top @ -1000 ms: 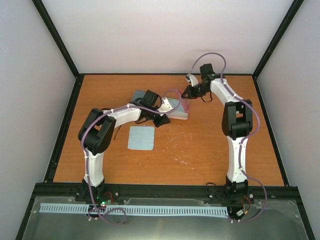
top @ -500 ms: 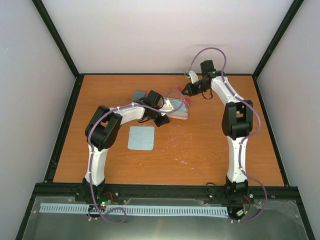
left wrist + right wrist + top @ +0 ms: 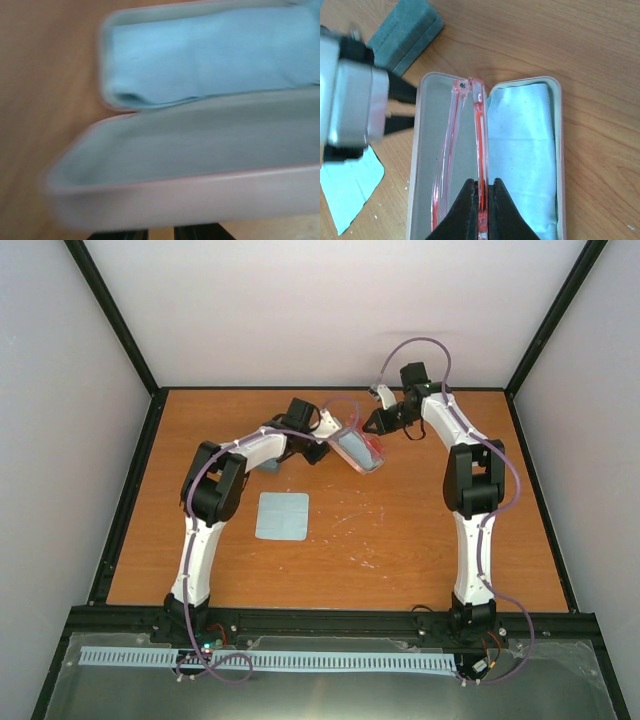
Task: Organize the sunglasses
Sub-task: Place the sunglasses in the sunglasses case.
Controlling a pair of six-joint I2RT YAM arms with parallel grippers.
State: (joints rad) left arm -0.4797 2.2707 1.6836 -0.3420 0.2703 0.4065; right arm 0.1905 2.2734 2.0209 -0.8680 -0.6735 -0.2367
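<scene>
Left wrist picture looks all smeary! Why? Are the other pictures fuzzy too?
Left wrist view: blurred all over; the open pale-pink oblong case and the light-blue cloth inside it fill the frame, probably too close to focus. Right wrist view: sharp on the red-armed sunglasses in the right gripper; only the left gripper looks soft. Top external view: evenly lit, no glare.
</scene>
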